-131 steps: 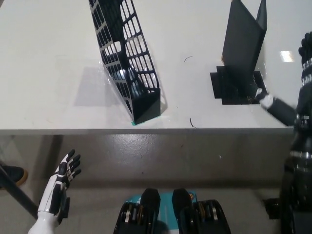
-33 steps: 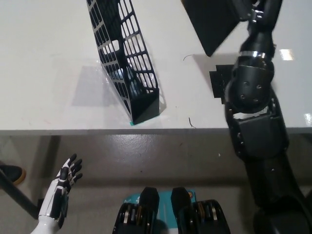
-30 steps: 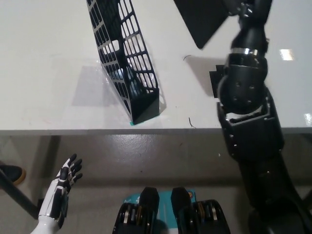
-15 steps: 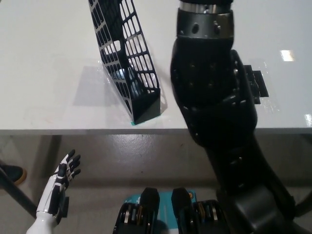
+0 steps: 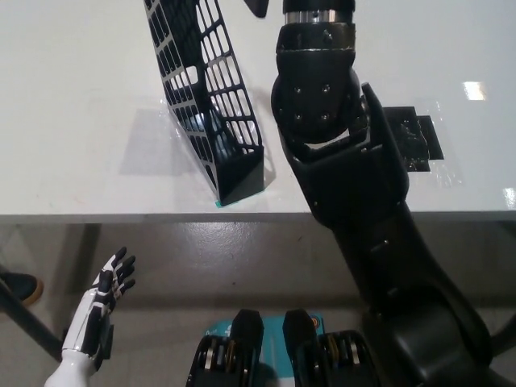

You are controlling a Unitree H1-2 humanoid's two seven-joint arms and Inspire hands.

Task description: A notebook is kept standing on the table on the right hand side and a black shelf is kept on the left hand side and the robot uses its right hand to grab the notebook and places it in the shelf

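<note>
The white left hand point(image 5: 98, 310) is seen hanging below the table edge at the lower left, its fingers spread and holding nothing; it is resting and lies well apart from the work. Above and to its right, the black shelf point(image 5: 211, 105) is stood on the table point(image 5: 72, 105), its open lattice sides rising toward the top of the view and its closed foot set near the front edge. Just right of the shelf, the black right arm point(image 5: 339, 161) is stretched up across the table and out past the top edge, so the right hand is not shown and its state cannot be told. A small dark corner point(image 5: 255, 6) is seen at the top edge between shelf and arm; it is judged to be part of the notebook, though this cannot be confirmed. The shelf lies to the left of the right arm, and its long axis is run away from the robot; the carried thing is judged to need lowering leftward, aligned with that slot. Right of the arm, a black tape patch point(image 5: 415, 137) is left bare on the table.
</note>
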